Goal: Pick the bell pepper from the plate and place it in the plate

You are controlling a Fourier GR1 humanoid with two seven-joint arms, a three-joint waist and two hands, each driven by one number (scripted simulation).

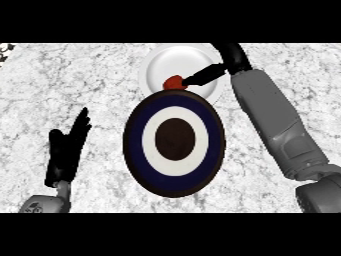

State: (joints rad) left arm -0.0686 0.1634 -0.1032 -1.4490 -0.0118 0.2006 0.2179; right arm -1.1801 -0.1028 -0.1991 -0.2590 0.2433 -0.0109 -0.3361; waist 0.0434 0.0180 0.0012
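The desk (47, 90) spread out under me, a pale grey marbled top that filled the view. My right forearm (272, 120) was the biggest thing over it, a grey limb running from the lower right corner up and inward toward the far side.

Next in size was the dark plate (174, 142), standing tall and oval in the middle of the desk, with a navy band, a white ring and a dark brown centre. Just behind it lay the white plate (169, 62), its near rim hidden by the dark plate's upper edge.

My left robot hand (66, 150) rested at the lower left, well apart from both plates, fingers straight and pointing up, holding nothing.

My right robot hand (206, 76) reached over the white plate, its black fingers drawn to a narrow point at the bell pepper (174, 82). They met the pepper at its right side, though I could not tell whether they were clamped on it or only touching.

The bell pepper itself, small and red, sat at the near edge of the white plate, right where the dark plate's rim crossed in front.
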